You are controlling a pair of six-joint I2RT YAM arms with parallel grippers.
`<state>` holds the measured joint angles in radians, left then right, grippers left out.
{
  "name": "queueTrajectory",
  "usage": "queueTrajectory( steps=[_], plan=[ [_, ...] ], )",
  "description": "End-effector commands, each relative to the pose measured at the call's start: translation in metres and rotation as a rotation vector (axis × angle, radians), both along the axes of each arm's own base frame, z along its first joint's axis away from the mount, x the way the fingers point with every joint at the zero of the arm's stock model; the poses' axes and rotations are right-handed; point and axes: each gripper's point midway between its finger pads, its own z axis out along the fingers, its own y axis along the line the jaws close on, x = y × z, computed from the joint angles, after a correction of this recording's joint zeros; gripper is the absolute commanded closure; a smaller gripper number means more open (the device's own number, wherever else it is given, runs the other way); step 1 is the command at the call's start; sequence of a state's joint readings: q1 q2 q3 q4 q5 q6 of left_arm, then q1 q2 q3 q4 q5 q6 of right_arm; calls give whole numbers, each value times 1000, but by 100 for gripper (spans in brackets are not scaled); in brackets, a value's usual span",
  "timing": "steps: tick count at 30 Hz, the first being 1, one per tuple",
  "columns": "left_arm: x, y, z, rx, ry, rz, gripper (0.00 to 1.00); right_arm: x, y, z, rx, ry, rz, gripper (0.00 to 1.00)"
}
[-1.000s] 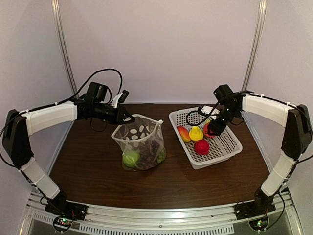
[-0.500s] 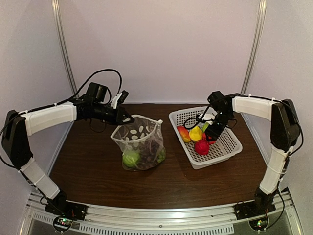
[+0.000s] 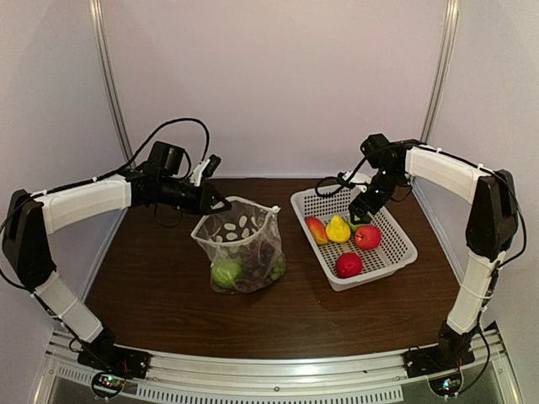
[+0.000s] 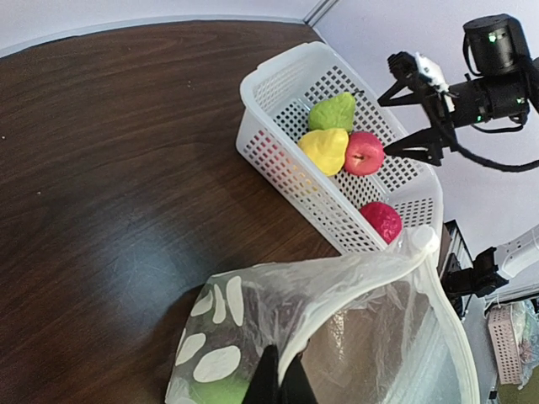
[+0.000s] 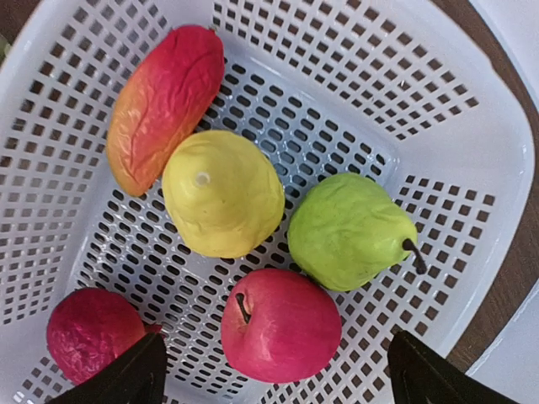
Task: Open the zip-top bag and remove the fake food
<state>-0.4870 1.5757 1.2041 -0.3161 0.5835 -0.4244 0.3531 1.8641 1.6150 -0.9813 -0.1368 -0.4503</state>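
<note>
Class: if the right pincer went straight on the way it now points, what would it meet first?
Probably the red apple, lying in the white basket straight ahead of the open right pincer, though depth is unclear.

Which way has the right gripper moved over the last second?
Yes. In the top view the right gripper, now open, has pulled back toward the far rim of the white basket, leaving a red apple inside.

The bag (image 3: 244,227) is clear with white oval dots, a green fruit (image 3: 225,272) and dark purple grapes (image 3: 257,252) inside. The white perforated basket (image 4: 286,160) holds a red apple (image 5: 280,324), yellow fruit (image 5: 223,194), green pear (image 5: 349,229), orange-red mango (image 5: 164,105) and dark red fruit (image 5: 91,332). The counter (image 3: 160,286) is dark brown woodgrain
</note>
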Motion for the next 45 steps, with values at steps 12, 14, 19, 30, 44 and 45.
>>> queueTrajectory(
  steps=[12,14,19,30,44,45],
  plan=[
    [-6,-7,8,-15,-26,-10,100,-63,172,101,200,-175,519,24],
    [-7,-8,6,-13,-19,-12,100,-82,201,107,232,-180,616,27],
    [-13,-11,6,-18,-17,-31,100,-112,261,119,267,-216,779,34],
    [-21,-20,14,-52,-30,-89,100,-122,311,95,222,-251,883,49],
    [-22,-29,13,-71,-35,-117,100,-103,306,24,60,-211,870,61],
    [-21,-29,10,-68,-27,-116,100,-103,305,20,54,-202,868,61]
  ],
)
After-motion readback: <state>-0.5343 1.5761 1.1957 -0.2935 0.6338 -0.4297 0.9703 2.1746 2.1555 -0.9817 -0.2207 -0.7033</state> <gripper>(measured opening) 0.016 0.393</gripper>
